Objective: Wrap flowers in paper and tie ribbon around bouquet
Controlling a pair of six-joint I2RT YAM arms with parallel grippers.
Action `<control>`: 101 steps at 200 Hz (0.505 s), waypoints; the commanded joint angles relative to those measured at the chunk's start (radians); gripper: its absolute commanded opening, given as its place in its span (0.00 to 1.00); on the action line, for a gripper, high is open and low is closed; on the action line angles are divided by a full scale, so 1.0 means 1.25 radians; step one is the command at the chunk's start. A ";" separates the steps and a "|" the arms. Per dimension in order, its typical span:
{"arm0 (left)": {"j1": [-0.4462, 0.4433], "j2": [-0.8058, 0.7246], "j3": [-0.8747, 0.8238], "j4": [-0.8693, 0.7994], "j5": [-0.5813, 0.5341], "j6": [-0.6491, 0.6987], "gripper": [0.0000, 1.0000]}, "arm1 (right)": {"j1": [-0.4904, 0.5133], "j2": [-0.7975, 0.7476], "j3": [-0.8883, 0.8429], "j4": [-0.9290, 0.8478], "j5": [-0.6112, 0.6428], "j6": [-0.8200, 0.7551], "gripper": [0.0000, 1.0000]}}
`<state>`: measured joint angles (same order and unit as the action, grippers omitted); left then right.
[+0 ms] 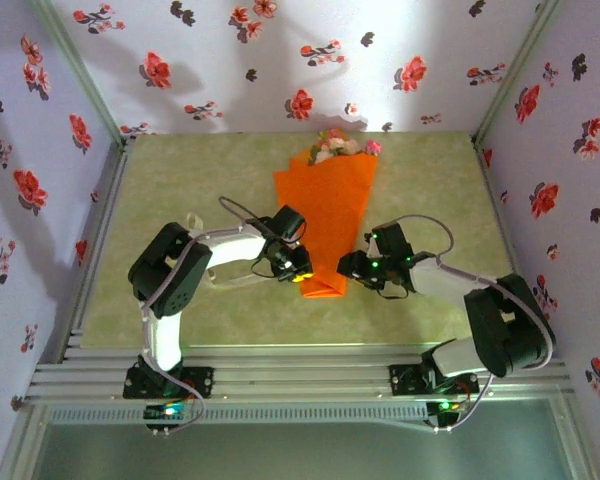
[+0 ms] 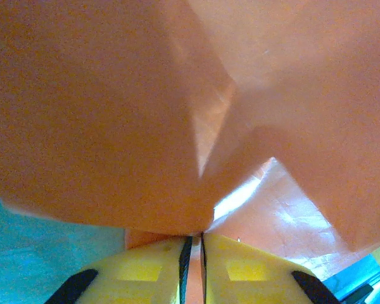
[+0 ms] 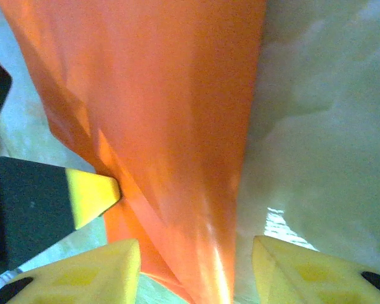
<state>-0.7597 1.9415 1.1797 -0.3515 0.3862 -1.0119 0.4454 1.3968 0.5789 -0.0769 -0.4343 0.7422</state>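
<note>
Both arms bend inward over the bench [image 1: 180, 180], left hand [image 1: 300, 272] pinched shut on the narrow end of the bouquet [image 1: 330, 210] lying there, right hand [image 1: 348, 268] spread open just beside it.

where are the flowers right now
In the top view, the flowers poke from the far wide end of the bouquet, by the back wall.

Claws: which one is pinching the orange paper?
The left claw: it is shut on the paper. The right claw is wide open around the paper's narrow end.
</note>
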 commanded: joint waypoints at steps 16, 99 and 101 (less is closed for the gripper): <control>0.001 0.057 -0.019 -0.052 -0.038 0.020 0.15 | 0.049 0.043 -0.002 -0.021 0.054 0.032 0.45; 0.003 0.060 -0.014 -0.063 -0.046 0.032 0.14 | 0.076 0.003 0.023 -0.072 0.110 0.055 0.00; 0.003 0.060 -0.015 -0.064 -0.045 0.033 0.14 | 0.077 -0.001 0.024 -0.077 0.111 0.055 0.00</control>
<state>-0.7578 1.9453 1.1839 -0.3595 0.3889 -1.0039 0.5285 1.4536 0.5793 -0.1020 -0.3538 0.8089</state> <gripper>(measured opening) 0.143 0.065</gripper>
